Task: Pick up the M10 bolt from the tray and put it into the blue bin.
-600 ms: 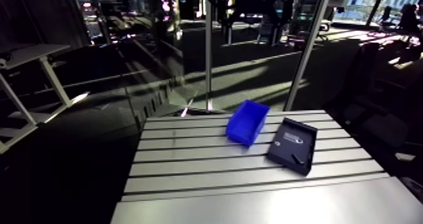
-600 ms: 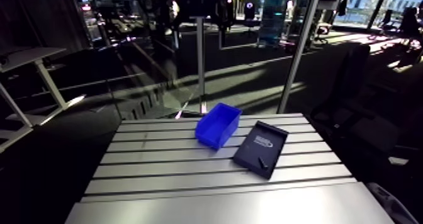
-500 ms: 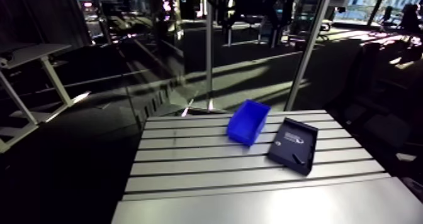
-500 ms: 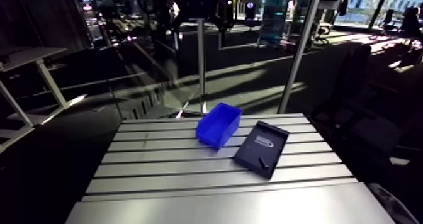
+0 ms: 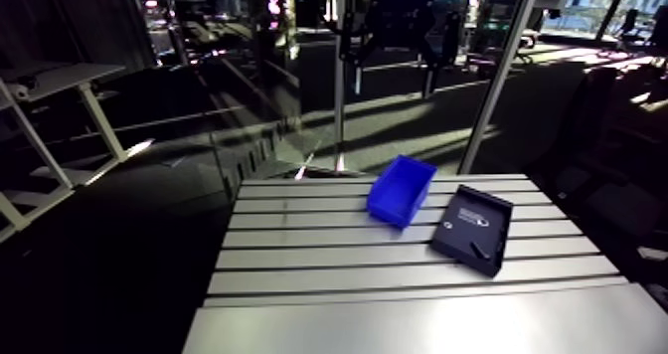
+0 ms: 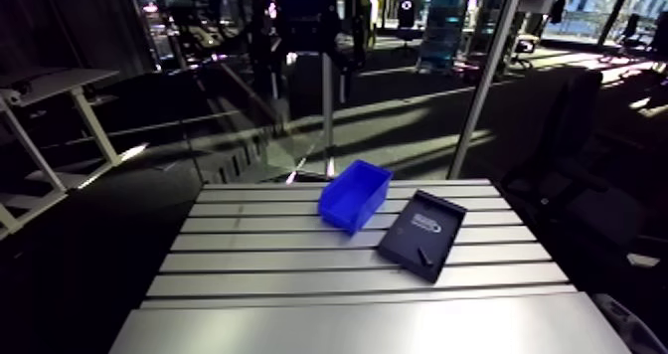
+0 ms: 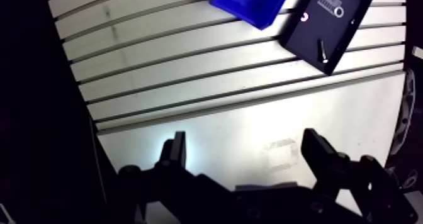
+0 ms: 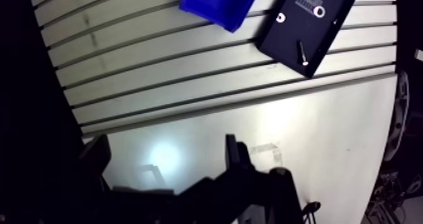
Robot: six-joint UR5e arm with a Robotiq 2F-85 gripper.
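Note:
A small dark bolt point(image 7: 323, 50) lies near one end of the black tray point(image 7: 345, 34), far ahead of my gripper point(image 7: 244, 152) in the wrist view. The blue bin point(image 7: 252, 3) stands right beside the tray on the slotted table. My gripper hangs high over the smooth near part of the table, open, with nothing between its fingers point(image 7: 173, 148). The arm view shows the bin point(image 5: 401, 190), the tray point(image 5: 472, 229) and the bolt point(image 5: 480, 250) at the table's far right. The gripper itself shows dark at the top there.
The tray also holds a pale ring-shaped part point(image 7: 338, 11), a smaller one point(image 7: 304, 16) and a printed label. The slotted table point(image 5: 318, 259) runs bare to the left of the bin. A smooth plate point(image 5: 417, 323) covers its near part.
The whole arm view has shifted slightly, so the camera moved. Bin, tray and bolt lie where they were.

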